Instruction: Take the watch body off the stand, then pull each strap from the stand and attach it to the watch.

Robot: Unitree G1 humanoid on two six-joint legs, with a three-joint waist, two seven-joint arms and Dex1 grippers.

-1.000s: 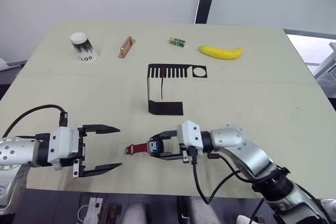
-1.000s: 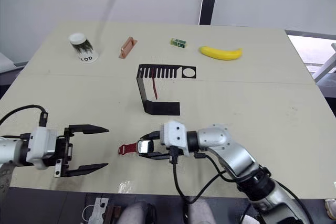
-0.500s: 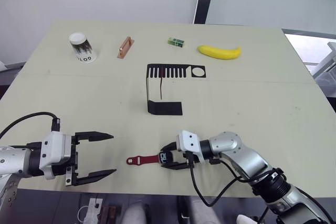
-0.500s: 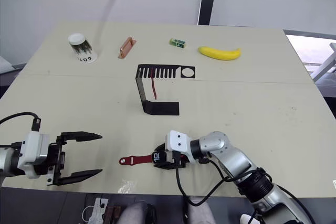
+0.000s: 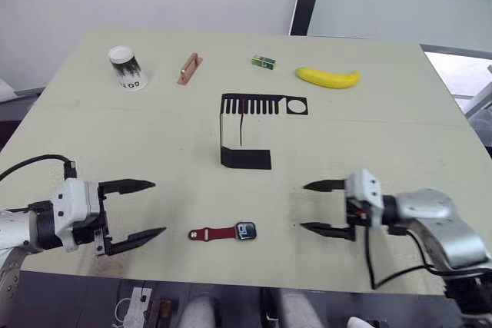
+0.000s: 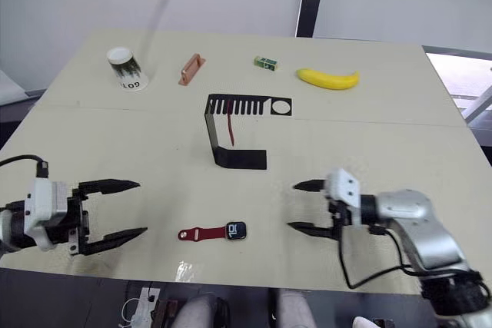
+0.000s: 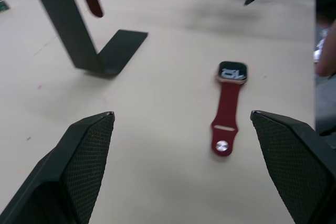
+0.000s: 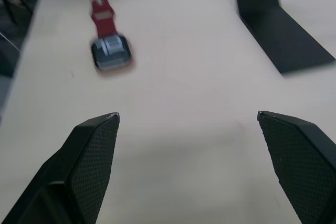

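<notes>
Small rounded-square watch body (image 5: 245, 230), dark screen and silvery rim, flat on the pale beige desk (image 5: 400, 136) near the front edge, with one narrow dark red strap (image 5: 212, 233) joined to its left side and stretched toward the left hand (image 5: 146, 208). Second dark red strap (image 5: 241, 124) hanging from a slot in the thin black sheet-metal stand (image 5: 247, 130), mid-desk, upright, comb-slotted top plate with round hole pointing right. Watch lying between the two hands, touching neither.

Left hand low over the desk's front left, black fingers (image 7: 79, 166) spread wide apart, empty, aimed toward the watch. Right hand (image 5: 317, 207) at front right, fingers (image 8: 86, 161) likewise spread wide, empty, tips facing the watch, well apart from it.

Along the far edge, left to right: white paper cup with dark print (image 5: 124, 69) on its side; small copper-coloured bracket-like piece (image 5: 187, 68); small green block (image 5: 263, 61); yellow banana (image 5: 328, 77). All well apart from the stand and the watch.
</notes>
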